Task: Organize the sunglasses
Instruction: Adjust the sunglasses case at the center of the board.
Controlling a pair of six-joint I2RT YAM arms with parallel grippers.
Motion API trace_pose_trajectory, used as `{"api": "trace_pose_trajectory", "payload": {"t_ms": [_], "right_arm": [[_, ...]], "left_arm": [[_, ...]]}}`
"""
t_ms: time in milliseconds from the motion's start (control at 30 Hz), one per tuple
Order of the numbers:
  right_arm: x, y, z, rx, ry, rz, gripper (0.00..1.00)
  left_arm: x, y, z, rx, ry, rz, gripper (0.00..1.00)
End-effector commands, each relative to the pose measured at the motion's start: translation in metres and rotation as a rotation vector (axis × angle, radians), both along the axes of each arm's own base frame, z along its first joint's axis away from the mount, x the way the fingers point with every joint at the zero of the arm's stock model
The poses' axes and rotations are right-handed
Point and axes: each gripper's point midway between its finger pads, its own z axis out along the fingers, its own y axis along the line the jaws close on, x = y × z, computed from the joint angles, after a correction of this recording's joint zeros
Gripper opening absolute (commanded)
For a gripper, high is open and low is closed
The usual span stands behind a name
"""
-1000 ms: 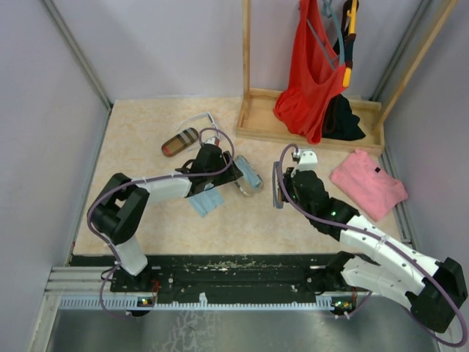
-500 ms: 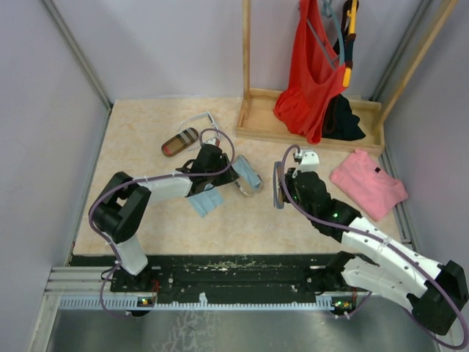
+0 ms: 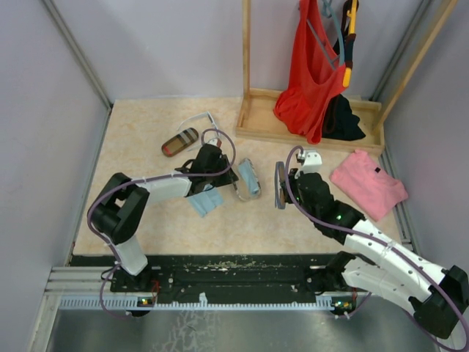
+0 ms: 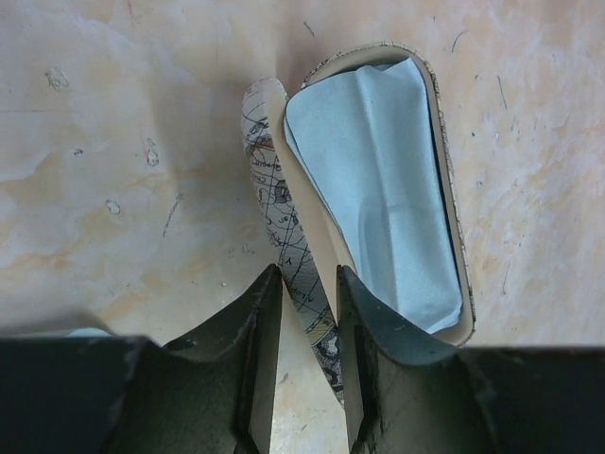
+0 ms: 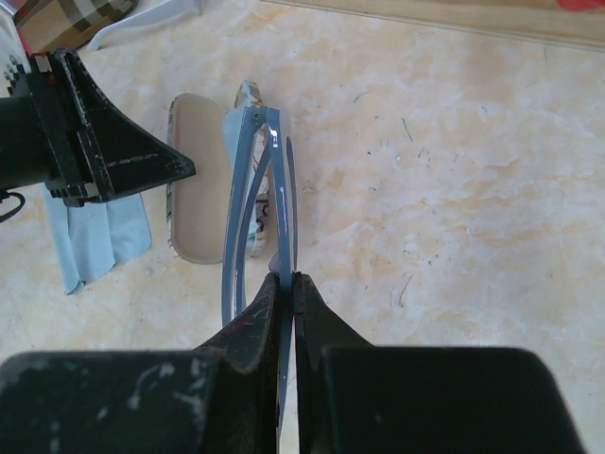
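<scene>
- Noting thin-framed sunglasses (image 5: 253,189) folded and held edge-on, just right of the open case (image 4: 321,251), near the middle of the tabletop (image 3: 146,147).
- Reading slate-blue in the wrist view, dark from above; slim arms, thin rims, glossy.
- Pinched at the near end by the right gripper (image 5: 286,284), fingers pressed together on the frame.
- Spotting white sunglasses (image 3: 199,119) at the far side, lying flat just beside the brown-striped case (image 3: 179,141).
- Reaching in from the lower right with the right arm, forearm slanting toward centre, wrist turned to the far side.
- Stretching the left arm across from its base to centre, with the left gripper (image 4: 302,350) low at the case.
- Standing astride the upright lid (image 4: 267,180) with jaws narrowly apart; cannot tell whether pinching it or only flanking it.
- Logging the case as oblong with rounded ends, grey map print outside, pale smooth lining inside.
- Seeing a folded light blue cloth (image 4: 378,189) filling the case; soft, creased.
- Seeing a second blue cloth (image 3: 205,202) on the table under the left arm.
- Marking the tabletop as beige, marbled and scuffed.
</scene>
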Motion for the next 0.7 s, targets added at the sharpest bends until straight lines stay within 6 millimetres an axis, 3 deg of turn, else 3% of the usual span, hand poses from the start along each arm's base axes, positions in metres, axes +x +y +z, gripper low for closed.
{"api": "trace_pose_trajectory", "payload": {"t_ms": [0,367,500,667], "right_arm": [[0.001,0.003,0.016,0.056,-0.033,0.005,0.00],[-0.005,0.043,0.013,0.148,0.032,0.158,0.00],[0.002,0.046,0.012,0.155,0.037,0.135,0.00],[0.020,0.056,0.015,0.116,0.052,0.172,0.00]], "left_arm": [[-0.006,0.003,0.021,0.013,-0.027,-0.047,0.35],[-0.025,0.022,0.023,0.147,-0.024,-0.083,0.36],[-0.029,0.020,0.026,0.119,-0.025,-0.085,0.40],[-0.029,0.015,0.047,0.037,-0.086,-0.085,0.48]]}}
